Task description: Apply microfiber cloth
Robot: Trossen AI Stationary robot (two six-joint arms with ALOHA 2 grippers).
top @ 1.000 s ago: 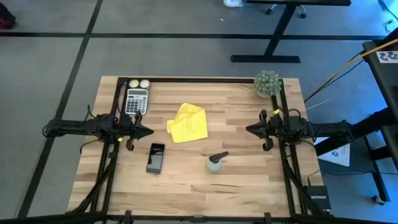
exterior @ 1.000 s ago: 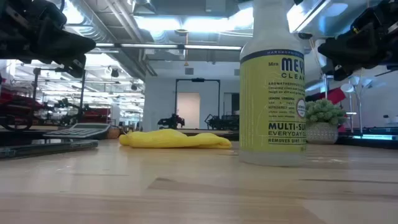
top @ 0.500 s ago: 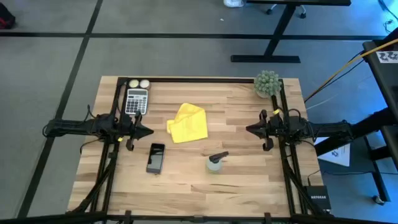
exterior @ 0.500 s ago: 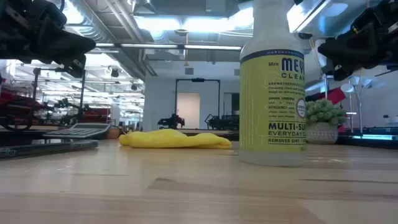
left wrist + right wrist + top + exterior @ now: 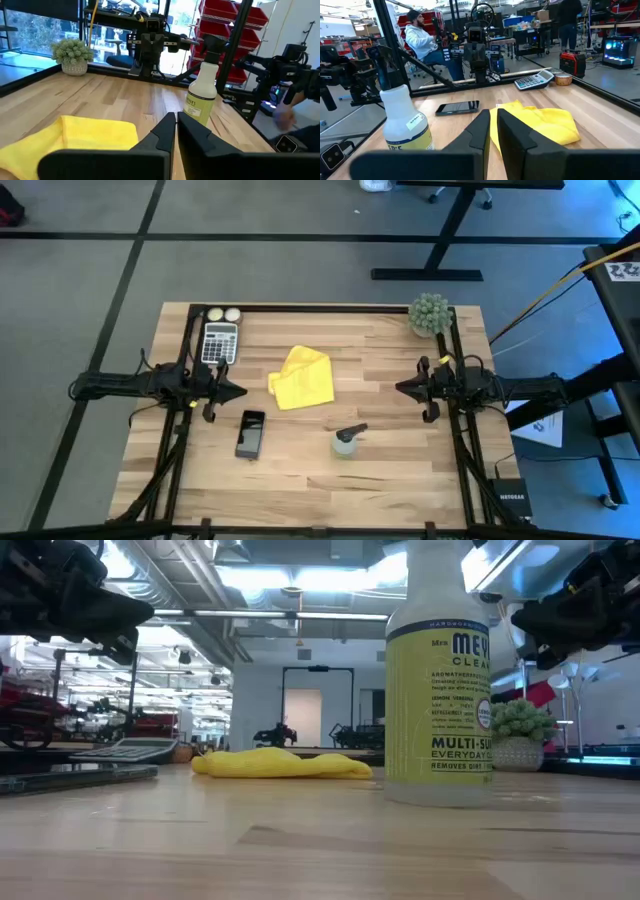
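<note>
Overhead, table-level, two facing wrist views

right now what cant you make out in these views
- Bottle: its top is cut off by the upper edge of the low view.
- Phone: screen content too small in the high view; seen edge-on in the low view.
- Calculator: key labels too small in the high view.
- Cloth: the left claw covers part of it in the left wrist view.

Spray bottle (image 5: 440, 680): top cut off by the low view's upper edge.
Phone (image 5: 75, 777): beside the bottle, seen edge-on, screen hidden.
Two round things (image 5: 223, 314): beyond the calculator (image 5: 220, 341), too small to identify.
</note>
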